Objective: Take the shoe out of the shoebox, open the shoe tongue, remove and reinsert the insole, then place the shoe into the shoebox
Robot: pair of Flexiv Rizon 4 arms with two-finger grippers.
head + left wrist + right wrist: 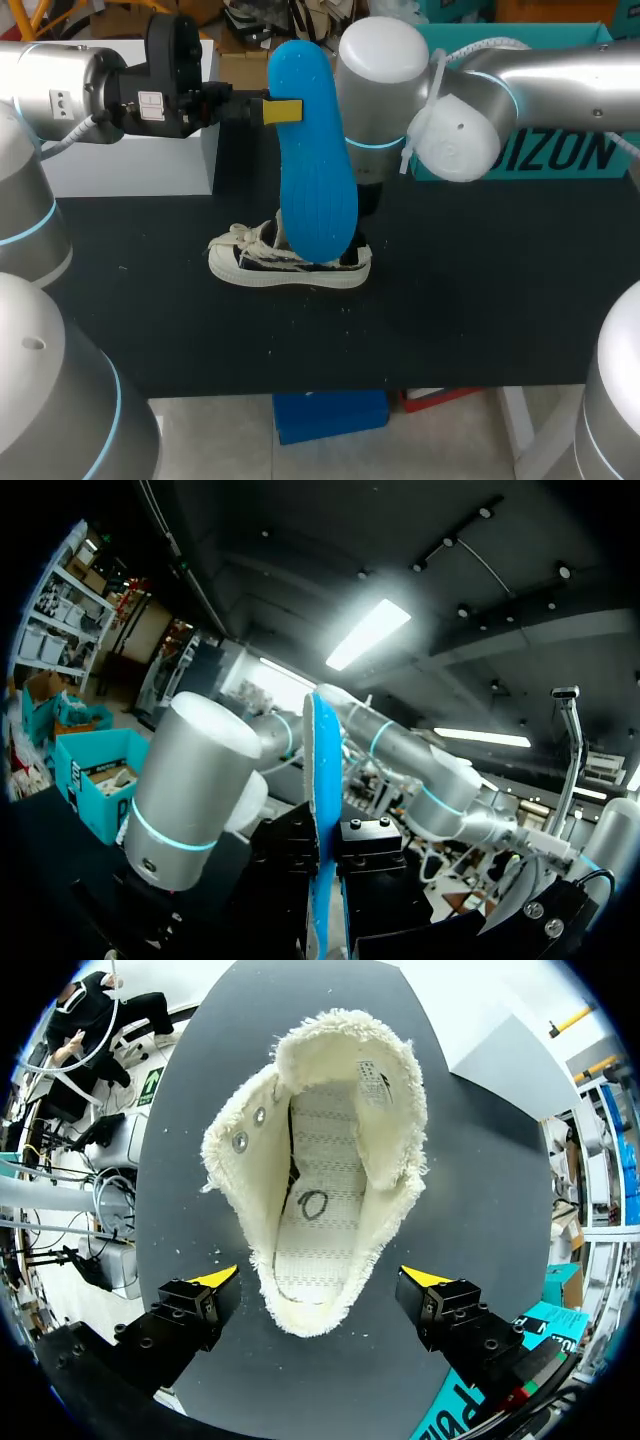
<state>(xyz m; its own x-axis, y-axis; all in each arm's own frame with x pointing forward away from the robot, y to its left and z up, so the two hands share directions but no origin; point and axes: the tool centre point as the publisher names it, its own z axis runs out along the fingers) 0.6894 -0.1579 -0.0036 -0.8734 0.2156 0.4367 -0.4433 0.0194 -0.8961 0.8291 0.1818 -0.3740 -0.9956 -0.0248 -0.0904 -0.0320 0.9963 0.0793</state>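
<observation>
We see a bright blue, finely dotted insole (318, 170); a cream shoe (290, 266) with black panels; a black table (480, 300); yellow fingertips (215, 1278).

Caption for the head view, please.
Jaws of the left arm grip the blue insole, raised over the white shoe on the black table; the right arm hangs above the shoe.

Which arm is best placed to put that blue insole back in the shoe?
Left. The left jaws grip the insole, held above the shoe. The right jaws stand open and empty over the shoe's opening.
</observation>
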